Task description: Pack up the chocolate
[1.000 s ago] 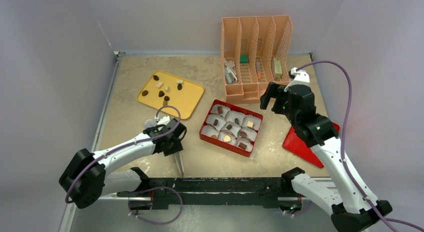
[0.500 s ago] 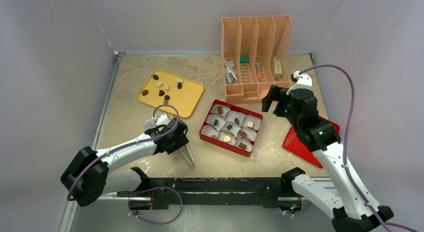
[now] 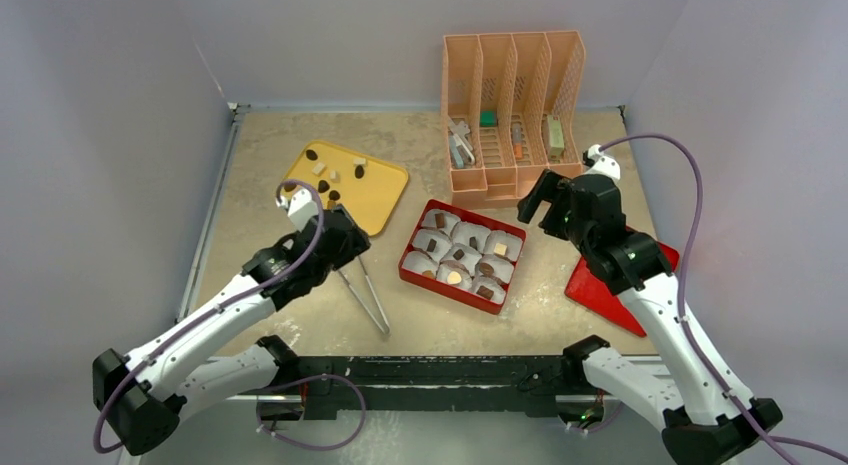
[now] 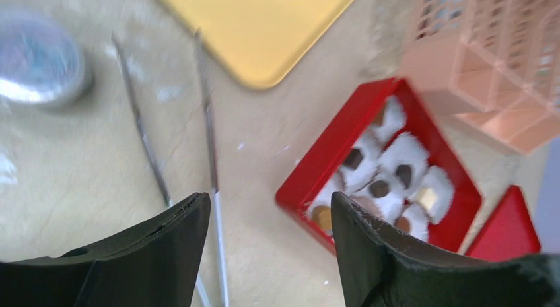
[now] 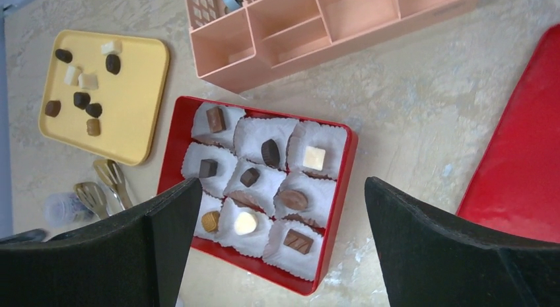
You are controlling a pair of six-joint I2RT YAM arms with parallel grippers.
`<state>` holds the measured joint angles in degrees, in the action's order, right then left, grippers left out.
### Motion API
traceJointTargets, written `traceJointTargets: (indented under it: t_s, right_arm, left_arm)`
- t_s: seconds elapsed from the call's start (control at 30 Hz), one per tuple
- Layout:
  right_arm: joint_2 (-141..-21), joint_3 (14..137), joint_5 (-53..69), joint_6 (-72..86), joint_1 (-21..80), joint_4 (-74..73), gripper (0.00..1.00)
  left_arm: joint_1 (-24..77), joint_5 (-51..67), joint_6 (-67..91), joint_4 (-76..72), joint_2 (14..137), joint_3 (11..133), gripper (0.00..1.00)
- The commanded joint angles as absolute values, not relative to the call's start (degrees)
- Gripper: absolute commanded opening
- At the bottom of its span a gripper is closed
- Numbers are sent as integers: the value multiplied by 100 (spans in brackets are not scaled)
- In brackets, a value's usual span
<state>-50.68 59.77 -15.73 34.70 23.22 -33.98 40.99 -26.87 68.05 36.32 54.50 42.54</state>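
Slim silver metal tweezers (image 3: 366, 290), prongs spread and empty, are shown lying at eight o'clock of the red paper-cupped box (image 3: 413, 247), just set down by the opening, empty left gripper (image 4: 264, 218).

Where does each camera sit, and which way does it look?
Top external: high behind the arms, looking down over the table; left arm and right arm show.
Left wrist: on the left arm, looking down at the tongs and red box; its open jaws frame the bottom.
Right wrist: on the right arm, looking down at the red box, yellow tray and chocolate; open jaws at the bottom corners.
Both wrist views share the red box.
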Motion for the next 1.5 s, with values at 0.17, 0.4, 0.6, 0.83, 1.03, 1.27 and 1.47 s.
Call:
traceJointTargets:
  t_s: [0.17,0.4,0.6,0.83,1.03,1.27,1.47]
  right_arm:
    - [-5614,5697,-2786,4151,2305,-3689,79]
    - [-6487,5441,-3567,4222,2009,-3767,51]
    - [-7249,4960,-3400,3899,1012,-3122,37]
    - [-7872,4776,-3289,3703,591,-2651,27]
    - [-8355,4952,-2954,3740,255,-2689,27]
    - [-8724,5038,-2691,3581,-194,-2570,28]
    - [-9071,5146,-2478,3481,-430,-2499,28]
  left_arm:
    - [4093,-3329,3859,3466,5071,5658,73]
    - [4090,-3444,3256,3373,4812,5558,79]
    - [4092,-3841,2596,3171,4481,5077,80]
    - [4089,-4116,2340,2978,4136,4668,80]
    - [4090,-4015,2276,2961,4233,4693,79]
    - [4096,-4183,2309,2996,4120,4678,78]
    - [4093,-4266,2324,2995,4058,4643,78]
